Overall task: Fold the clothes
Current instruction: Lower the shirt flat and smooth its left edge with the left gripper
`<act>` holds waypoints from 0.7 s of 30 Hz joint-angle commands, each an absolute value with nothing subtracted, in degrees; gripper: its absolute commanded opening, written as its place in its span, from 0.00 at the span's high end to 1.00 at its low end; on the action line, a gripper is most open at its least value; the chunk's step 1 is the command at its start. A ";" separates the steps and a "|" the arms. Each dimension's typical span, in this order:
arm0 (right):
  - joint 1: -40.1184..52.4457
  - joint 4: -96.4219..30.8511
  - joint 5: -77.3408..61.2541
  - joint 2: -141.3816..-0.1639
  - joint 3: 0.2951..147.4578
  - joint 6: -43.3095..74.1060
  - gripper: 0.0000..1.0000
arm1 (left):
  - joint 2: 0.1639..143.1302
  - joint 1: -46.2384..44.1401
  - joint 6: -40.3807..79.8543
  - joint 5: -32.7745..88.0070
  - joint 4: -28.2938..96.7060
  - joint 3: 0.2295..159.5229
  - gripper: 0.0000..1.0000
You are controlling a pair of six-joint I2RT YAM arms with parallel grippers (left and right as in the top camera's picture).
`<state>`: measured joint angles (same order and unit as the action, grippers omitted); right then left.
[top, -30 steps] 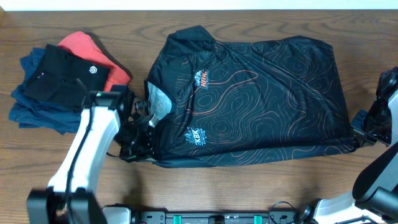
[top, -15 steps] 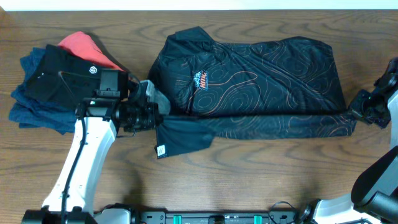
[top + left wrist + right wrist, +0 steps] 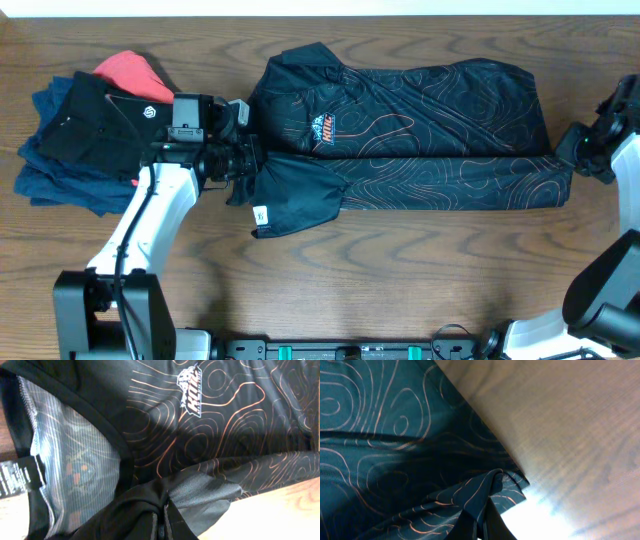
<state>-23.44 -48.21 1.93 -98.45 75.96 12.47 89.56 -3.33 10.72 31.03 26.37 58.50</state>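
- Shirt (image 3: 420, 110) lies flat on the table (image 3: 400, 290), running from centre to 3 o'clock; collar (image 3: 107, 435) end at 9 o'clock; its 6 o'clock edge is drawn up over the body as a long band
- Left gripper (image 3: 243, 162) sits at the shirt's 9 o'clock edge, clenched on a bunch of its cloth; in the wrist view the bunch sits just below the collar, with a logo (image 3: 192, 390) toward 1 o'clock
- Right gripper (image 3: 572, 148) sits at the shirt's 3 o'clock corner, pinched tight on the puckered hem
- Sleeve (image 3: 295, 195) spreads on the wood toward 7 o'clock; a small white tag (image 3: 260, 213) shows at its tip
- Pile (image 3: 95, 125) of folded garments at the table's 9 o'clock, beside the left gripper; black on top, navy beneath, coral at 12 o'clock
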 commanded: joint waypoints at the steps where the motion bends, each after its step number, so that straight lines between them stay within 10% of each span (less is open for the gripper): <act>1: -22.52 -46.65 1.13 -101.19 75.50 11.70 0.98 | 91.42 -3.20 11.14 28.91 25.56 58.50 0.94; 17: -20.58 -36.27 -3.44 -110.61 75.50 11.73 0.92 | 95.59 -3.25 11.33 26.04 17.37 58.50 0.93; 21: -20.60 -33.43 -5.69 -110.56 75.55 11.73 0.69 | 95.59 -3.25 11.33 26.09 15.77 58.50 0.56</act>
<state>-21.34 -34.04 -3.25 -110.28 75.72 12.14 95.20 -3.33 10.90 26.57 16.08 58.50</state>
